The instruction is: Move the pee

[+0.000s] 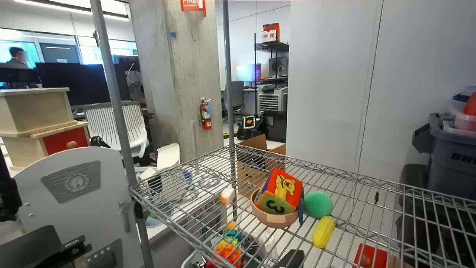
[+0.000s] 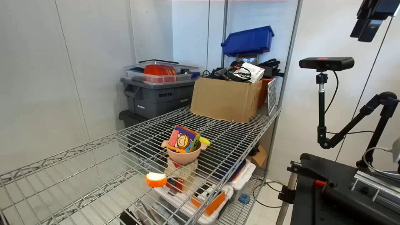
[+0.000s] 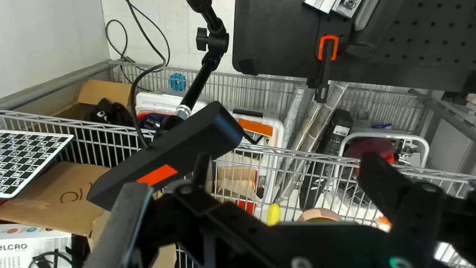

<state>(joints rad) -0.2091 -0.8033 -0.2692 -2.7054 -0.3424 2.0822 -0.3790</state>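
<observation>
The pee, a bright-green round toy, rests on the wire shelf beside the pinkish bowl. In an exterior view the bowl and its contents hide the pee, and in the wrist view my gripper body covers that area. A longer yellow piece lies close to the pee; it also shows in the wrist view. My gripper has its fingers wide apart, with nothing between them. It hangs high at the upper right of an exterior view, well away from the pee.
A colourful soft cube sits in the bowl. An orange-and-white toy lies nearby on the shelf. A camera on a black arm stands close to my gripper. A cardboard box and shelf posts are obstacles.
</observation>
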